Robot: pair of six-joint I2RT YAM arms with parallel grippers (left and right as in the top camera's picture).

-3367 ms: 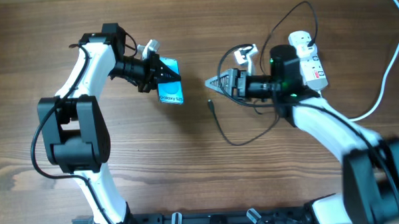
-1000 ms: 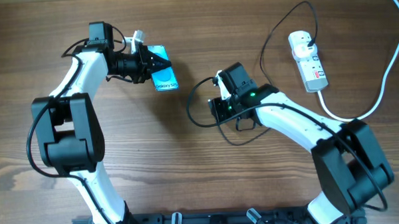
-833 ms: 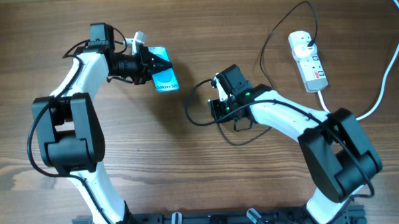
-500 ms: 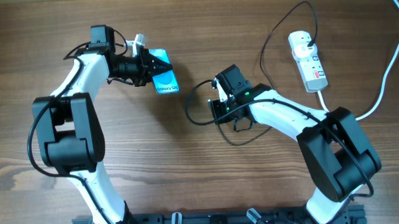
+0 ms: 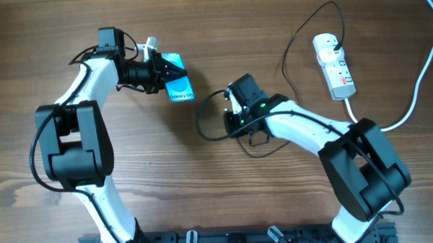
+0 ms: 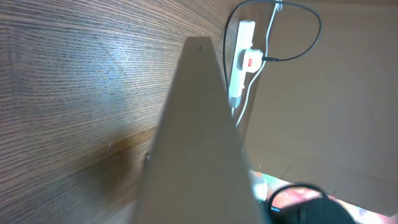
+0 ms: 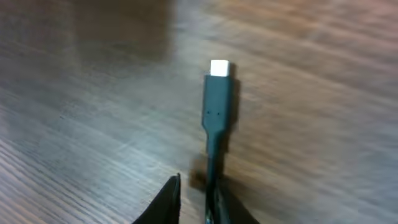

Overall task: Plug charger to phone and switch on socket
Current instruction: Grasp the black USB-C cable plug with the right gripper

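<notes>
The charger is light and limp along its cable and stiff only at the moulded plug, so the best hold is just behind that tip. The right gripper seems still part open around the cable there, with the plug jutting forward over the table, though blur hides the contact. The left gripper clasps the phone, slick and breakable, near the plug and well apart from the socket.
</notes>
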